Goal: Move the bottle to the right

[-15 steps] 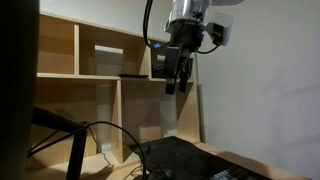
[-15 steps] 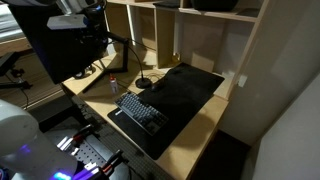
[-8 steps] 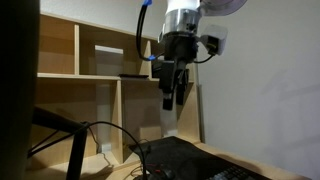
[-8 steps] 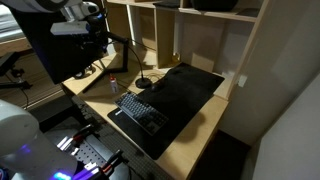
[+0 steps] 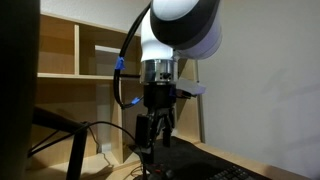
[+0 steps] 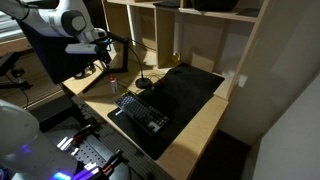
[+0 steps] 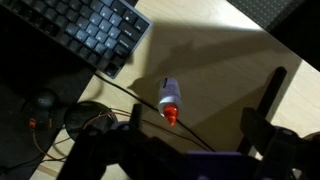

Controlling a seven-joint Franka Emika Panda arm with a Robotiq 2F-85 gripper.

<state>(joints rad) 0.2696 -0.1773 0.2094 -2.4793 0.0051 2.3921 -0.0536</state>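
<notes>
White bottle [image 7: 170, 97] with a red cap sits on the wooden desk [image 7: 230, 50], near the corner of the keyboard [image 7: 85, 30]. It also shows in an exterior view [image 6: 113, 88], by the desk's front edge. Gripper [image 7: 203, 105] hangs above it with fingers spread, nothing between them, no contact. My read: approach only, nothing of the actual move is done. Left to do: descend, close on the bottle, carry it right, release.
</notes>
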